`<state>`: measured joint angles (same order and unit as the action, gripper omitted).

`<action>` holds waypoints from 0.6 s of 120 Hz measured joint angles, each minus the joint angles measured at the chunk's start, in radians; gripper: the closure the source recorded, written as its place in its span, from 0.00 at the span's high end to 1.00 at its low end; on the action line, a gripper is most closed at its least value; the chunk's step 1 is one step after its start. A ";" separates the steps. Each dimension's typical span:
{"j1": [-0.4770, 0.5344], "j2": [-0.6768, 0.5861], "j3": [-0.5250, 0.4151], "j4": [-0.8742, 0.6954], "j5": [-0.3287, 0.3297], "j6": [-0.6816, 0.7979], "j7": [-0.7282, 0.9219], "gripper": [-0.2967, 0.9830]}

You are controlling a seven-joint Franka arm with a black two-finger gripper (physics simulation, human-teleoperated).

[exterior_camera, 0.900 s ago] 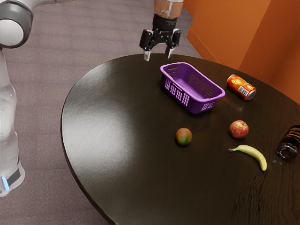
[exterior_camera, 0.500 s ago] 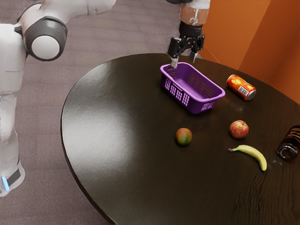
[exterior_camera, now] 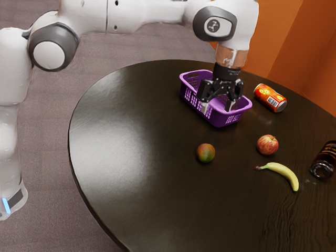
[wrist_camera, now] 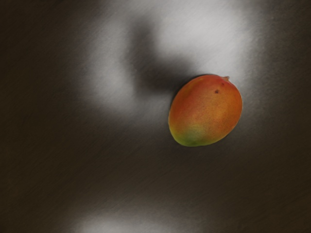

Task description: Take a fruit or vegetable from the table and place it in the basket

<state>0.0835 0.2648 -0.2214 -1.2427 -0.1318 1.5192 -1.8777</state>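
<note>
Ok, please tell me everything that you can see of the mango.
The mango is a plump oval, mostly orange-red and turning green at one end. Near the other end is a small brown stem stub, with dark specks on the smooth-looking skin close to it. The visible sides look whole. It lies on the dark table, apart from the purple basket; the tool is not touching it.

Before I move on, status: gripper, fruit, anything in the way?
Gripper open, nothing held. Mango on table, outside basket. Basket right behind gripper in exterior view; clearance there unclear.
</note>
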 joint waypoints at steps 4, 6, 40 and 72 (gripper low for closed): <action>0.000 -0.036 0.002 -0.059 -0.014 0.015 0.008 0.77; 0.001 -0.054 0.003 -0.088 -0.020 0.022 0.015 0.77; 0.000 -0.148 0.005 -0.379 -0.062 0.192 0.229 0.77; 0.003 -0.109 0.005 -0.385 0.001 0.262 0.530 0.77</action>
<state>0.0865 0.1561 -0.2164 -1.6279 -0.1308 1.7811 -1.3474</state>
